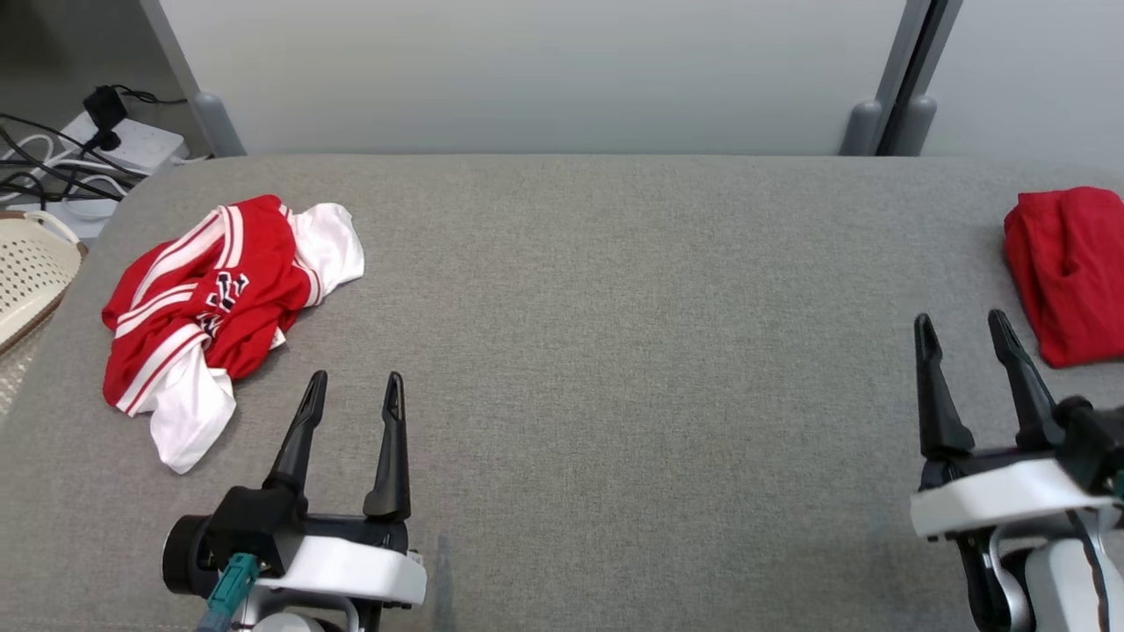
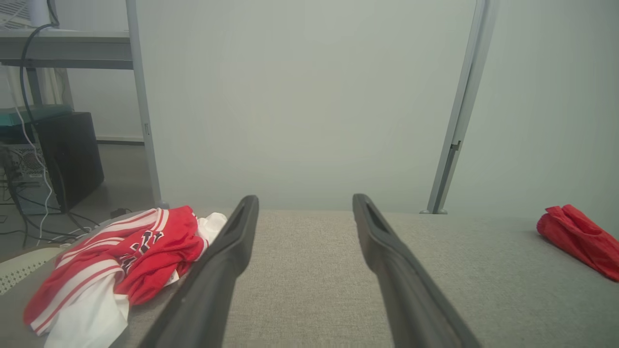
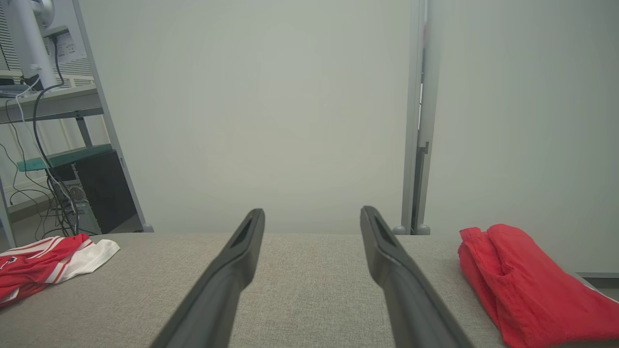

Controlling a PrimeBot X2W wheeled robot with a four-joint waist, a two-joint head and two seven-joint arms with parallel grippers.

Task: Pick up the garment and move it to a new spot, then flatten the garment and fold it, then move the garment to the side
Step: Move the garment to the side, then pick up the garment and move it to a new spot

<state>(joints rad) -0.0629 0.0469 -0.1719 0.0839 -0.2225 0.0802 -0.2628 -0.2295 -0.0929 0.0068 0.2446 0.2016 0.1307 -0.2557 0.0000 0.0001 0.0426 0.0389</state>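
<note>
The crumpled red-and-white shirt (image 1: 219, 307) lies near the left end of the grey table (image 1: 615, 351), with a pale basket (image 1: 31, 272) just past that edge and a power strip (image 1: 132, 140) with cables beyond the far corner; a folded red cloth (image 1: 1067, 272) sits at the right edge. The left gripper (image 1: 356, 382), just right of the shirt, and the right gripper (image 1: 959, 320), beside the red cloth, both have fingers spread, holding nothing. Between them stretches wide open tabletop up to the wall panel (image 1: 527, 70) behind.
</note>
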